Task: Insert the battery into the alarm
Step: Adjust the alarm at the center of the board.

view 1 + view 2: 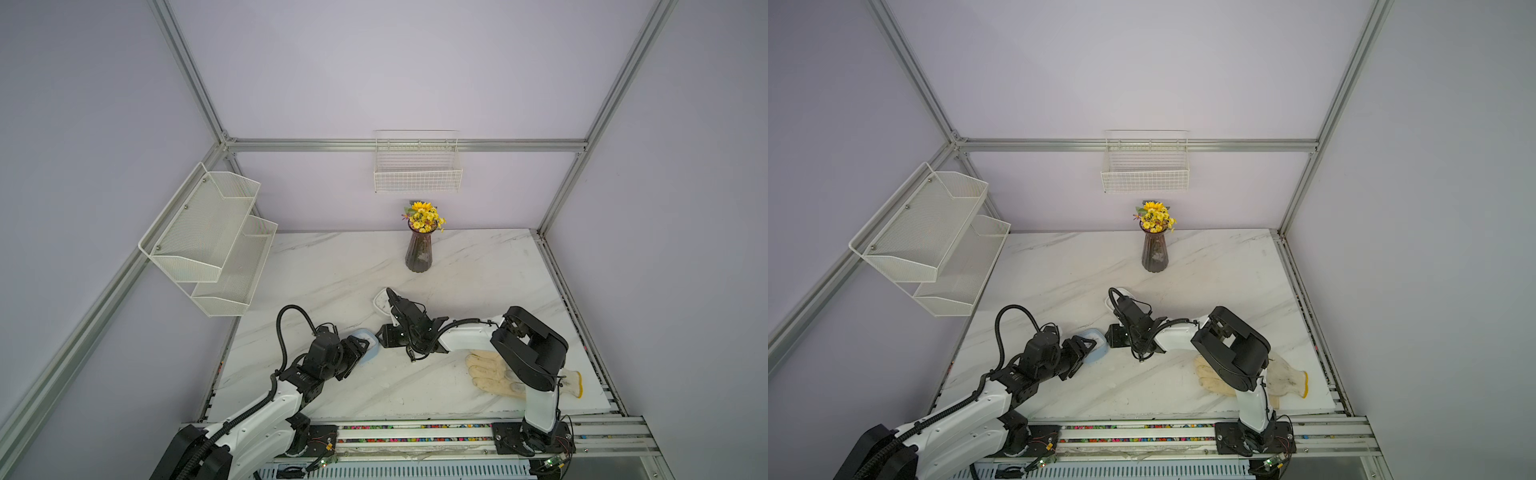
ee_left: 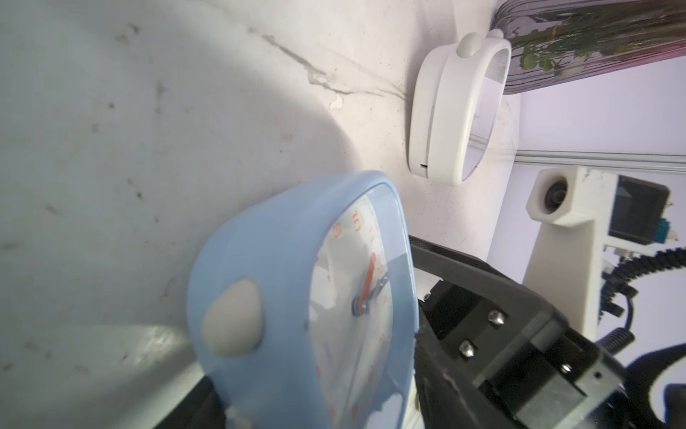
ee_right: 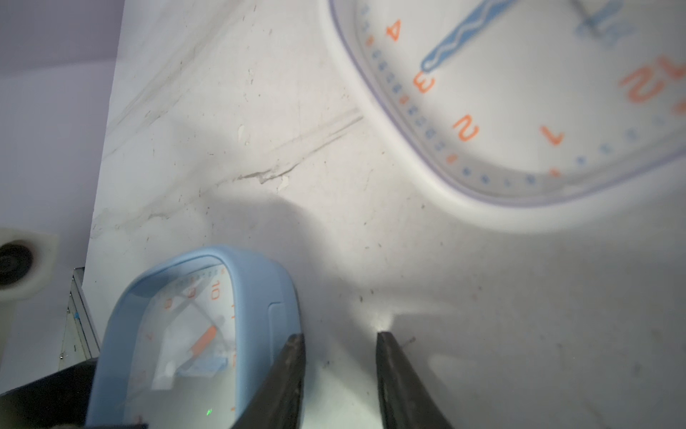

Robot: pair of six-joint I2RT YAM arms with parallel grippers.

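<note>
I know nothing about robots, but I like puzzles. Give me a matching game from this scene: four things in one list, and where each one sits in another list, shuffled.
Things:
1. blue clock
2. white clock
3. glove
4. vase of flowers

Places:
A. upright at the back of the table
B. within the left claw
C. partly under the right arm
D. lying face up, mid-table

Pairs: 1-B, 2-D, 3-C, 4-A
</note>
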